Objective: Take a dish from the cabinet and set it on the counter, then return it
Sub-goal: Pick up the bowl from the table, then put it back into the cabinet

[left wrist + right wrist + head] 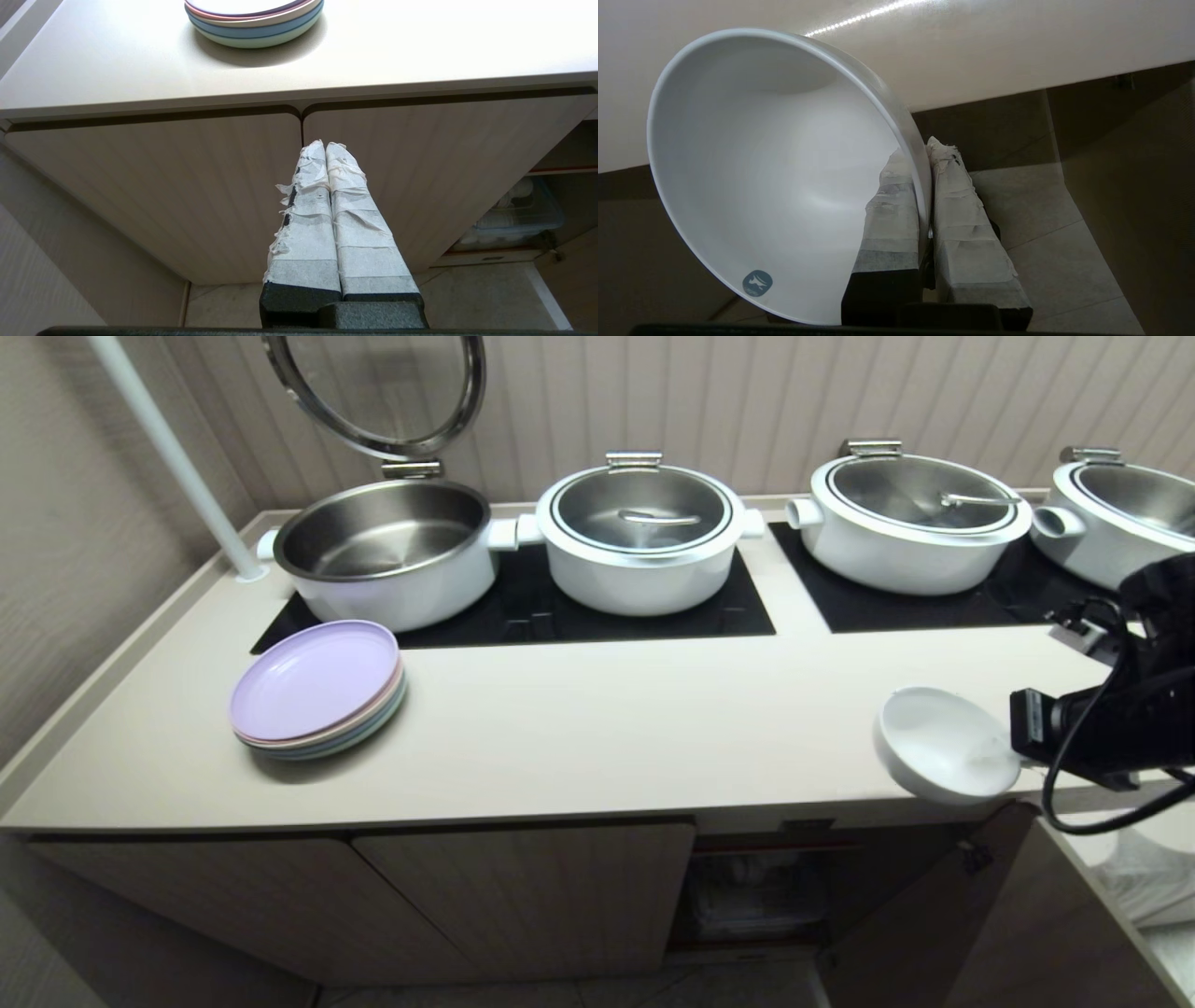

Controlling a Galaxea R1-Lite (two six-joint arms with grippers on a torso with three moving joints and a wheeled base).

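The dish [943, 742] is a small white bowl held tilted in the air at the front right edge of the beige counter [607, 728], above the cabinet. My right gripper [1022, 761] is shut on its rim. In the right wrist view one taped finger lies inside the dish [775, 177] and the other outside, with the gripper [920, 151] pinching the wall. The cabinet [756, 887] below stands open, its door [915, 915] swung out. My left gripper [325, 144] is shut on nothing, parked low in front of closed cupboard doors.
A stack of pastel plates [317, 686] lies on the counter's left. Several white pots [639, 537] stand on black glass panels [597, 607] at the back; the leftmost [387, 546] has its lid up. A clear container [514, 214] with white ware sits inside the cabinet.
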